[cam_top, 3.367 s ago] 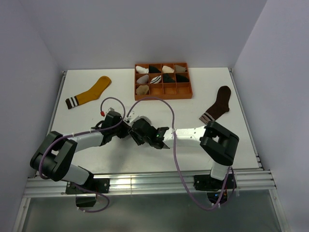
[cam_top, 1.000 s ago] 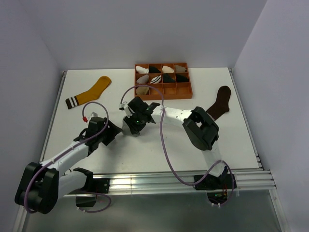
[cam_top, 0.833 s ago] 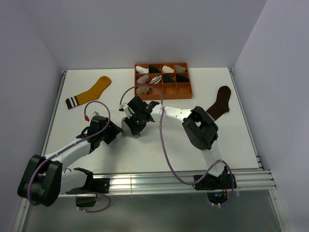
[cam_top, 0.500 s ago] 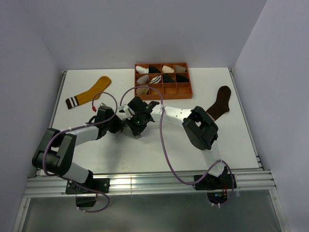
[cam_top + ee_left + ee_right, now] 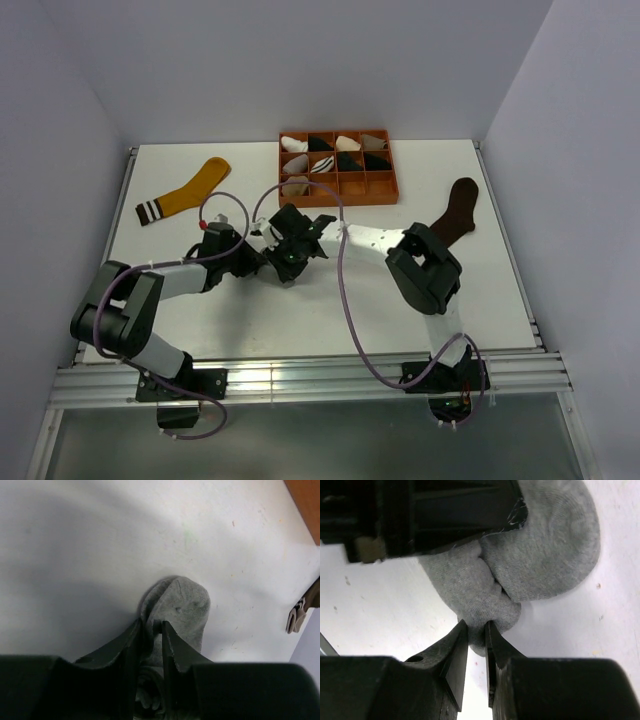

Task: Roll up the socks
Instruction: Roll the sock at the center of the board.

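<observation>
Both arms converge on the grey sock [image 5: 182, 600], mid table [image 5: 300, 320], just in front of the orange tray [image 5: 338, 198].
Far left: mustard sock [image 5: 190, 190] flat, well apart. The left gripper [image 5: 152, 626] reaches in low, pinching a fold of the bunched grey fabric. The right gripper [image 5: 476, 625] comes from the opposite side, nipping another fold. Far right: brown sock [image 5: 455, 215] flat.

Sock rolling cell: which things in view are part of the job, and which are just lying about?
Job in hand:
grey sock, pinched by the left fingers and the right fingers
mustard-yellow sock, flat
dark brown sock, flat

Lying about:
orange tray
small sock bundles in its compartments
</observation>
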Available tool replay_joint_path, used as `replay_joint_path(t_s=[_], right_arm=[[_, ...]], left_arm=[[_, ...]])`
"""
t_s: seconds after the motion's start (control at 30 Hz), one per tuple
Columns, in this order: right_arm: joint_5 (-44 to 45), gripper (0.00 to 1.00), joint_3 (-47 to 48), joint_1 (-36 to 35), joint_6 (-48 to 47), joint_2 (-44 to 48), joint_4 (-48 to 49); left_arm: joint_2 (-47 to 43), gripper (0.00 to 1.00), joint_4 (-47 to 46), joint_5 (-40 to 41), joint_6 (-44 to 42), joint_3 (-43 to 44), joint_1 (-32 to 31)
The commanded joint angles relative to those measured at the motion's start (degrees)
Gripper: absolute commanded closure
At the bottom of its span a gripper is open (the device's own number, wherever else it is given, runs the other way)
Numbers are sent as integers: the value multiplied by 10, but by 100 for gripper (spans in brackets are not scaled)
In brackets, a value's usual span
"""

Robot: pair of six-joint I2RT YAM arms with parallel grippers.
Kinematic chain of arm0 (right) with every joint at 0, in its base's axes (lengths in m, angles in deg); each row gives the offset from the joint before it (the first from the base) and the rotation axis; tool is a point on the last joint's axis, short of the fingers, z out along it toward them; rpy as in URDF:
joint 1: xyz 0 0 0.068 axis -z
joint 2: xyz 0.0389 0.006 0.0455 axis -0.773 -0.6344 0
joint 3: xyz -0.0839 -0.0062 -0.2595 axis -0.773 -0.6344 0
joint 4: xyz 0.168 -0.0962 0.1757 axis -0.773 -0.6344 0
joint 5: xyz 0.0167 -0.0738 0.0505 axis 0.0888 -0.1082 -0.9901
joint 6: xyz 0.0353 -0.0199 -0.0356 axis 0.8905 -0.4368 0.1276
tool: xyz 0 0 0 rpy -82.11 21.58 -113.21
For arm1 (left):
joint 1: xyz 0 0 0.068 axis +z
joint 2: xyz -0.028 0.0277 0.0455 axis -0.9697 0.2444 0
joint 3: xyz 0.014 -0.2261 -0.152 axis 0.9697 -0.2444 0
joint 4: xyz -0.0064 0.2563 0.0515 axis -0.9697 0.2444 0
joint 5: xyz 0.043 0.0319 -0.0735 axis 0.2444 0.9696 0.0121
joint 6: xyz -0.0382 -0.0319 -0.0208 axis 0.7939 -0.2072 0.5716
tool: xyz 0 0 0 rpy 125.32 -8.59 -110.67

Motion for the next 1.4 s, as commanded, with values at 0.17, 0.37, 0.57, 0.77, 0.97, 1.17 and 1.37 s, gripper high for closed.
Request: replay_joint_path(t_s=[0.17,0.37,0.57,0.77,0.97,1.17,1.37], right_arm=[[75,100,-66,-23,-33,86,73],[92,100,-64,-50,-60,94,89],[110,100,-71,-62,-71,99,106],[100,100,-80,-64,-77,82,119],[39,100,-90,-62,-51,11,140],[-5,100,-91,-29,-26,-21,141],[5,100,-93,-17,-18,-13,123]], left_arm=[[51,73,-18,-42,-22,24,-43],[62,72,-29,-57,-28,26,-50],[72,71,-37,-71,-38,27,-55],[78,68,-54,-92,-56,26,-56],[72,58,-63,-87,-58,16,-60],[75,57,-56,-78,-65,15,-61],[23,41,20,3,-60,34,-61]])
